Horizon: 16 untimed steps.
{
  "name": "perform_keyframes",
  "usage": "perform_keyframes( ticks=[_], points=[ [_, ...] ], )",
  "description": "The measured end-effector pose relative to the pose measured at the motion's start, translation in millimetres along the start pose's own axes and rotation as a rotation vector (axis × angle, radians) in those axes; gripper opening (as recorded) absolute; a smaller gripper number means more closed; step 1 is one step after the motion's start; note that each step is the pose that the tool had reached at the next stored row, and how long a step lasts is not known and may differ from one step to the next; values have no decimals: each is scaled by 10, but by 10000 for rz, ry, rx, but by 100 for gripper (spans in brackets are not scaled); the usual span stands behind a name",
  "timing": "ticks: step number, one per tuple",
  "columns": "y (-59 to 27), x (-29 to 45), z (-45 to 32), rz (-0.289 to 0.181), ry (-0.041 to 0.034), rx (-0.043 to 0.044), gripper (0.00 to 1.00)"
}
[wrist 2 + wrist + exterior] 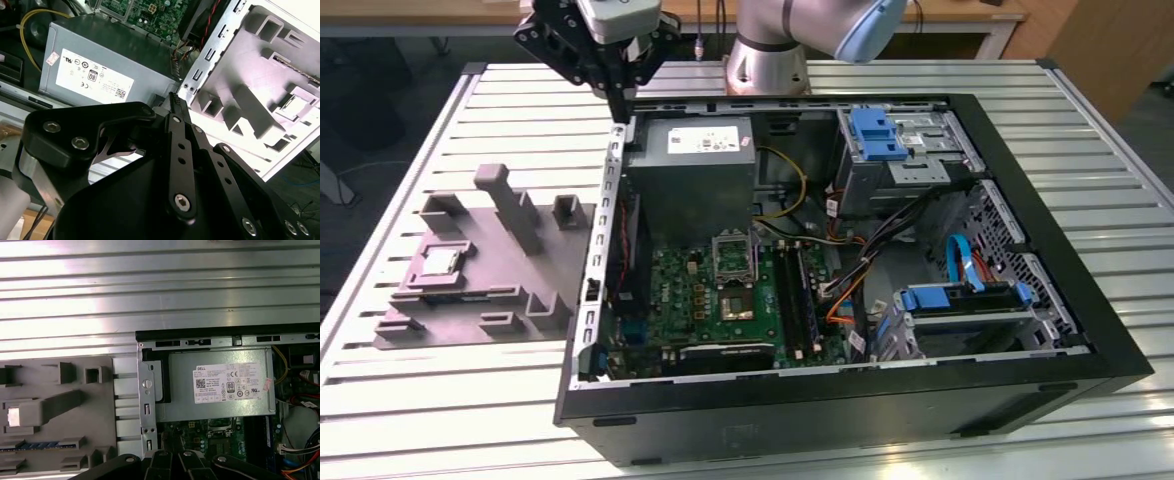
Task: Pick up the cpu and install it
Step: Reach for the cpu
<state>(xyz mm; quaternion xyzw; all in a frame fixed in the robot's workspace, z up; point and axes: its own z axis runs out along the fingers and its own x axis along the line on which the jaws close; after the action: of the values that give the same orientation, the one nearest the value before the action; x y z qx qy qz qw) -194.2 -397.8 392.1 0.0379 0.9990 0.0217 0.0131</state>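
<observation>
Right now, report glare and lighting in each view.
First wrist view: the table glares in white bands, and the cpu is blown out white. Second wrist view: the fixture is washed pale pink, while the black end effector reads dark in front. Exterior view: the light is even, though the inside of the case is dim.

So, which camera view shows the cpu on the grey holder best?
The exterior view. There the cpu lies whole and flat in a recess of the grey holder, beside the open computer case. The first wrist view shows the cpu as a glaring pale patch; the second wrist view shows it slanted, in glare.
</observation>
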Motion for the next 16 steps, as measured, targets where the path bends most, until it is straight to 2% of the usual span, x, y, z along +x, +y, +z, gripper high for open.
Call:
perform_keyframes(
  ticks=[14,16],
  points=[
    [-2,29,-1,0,0,0,11],
    [-6,81,-2,0,-1,0,11]
  ],
)
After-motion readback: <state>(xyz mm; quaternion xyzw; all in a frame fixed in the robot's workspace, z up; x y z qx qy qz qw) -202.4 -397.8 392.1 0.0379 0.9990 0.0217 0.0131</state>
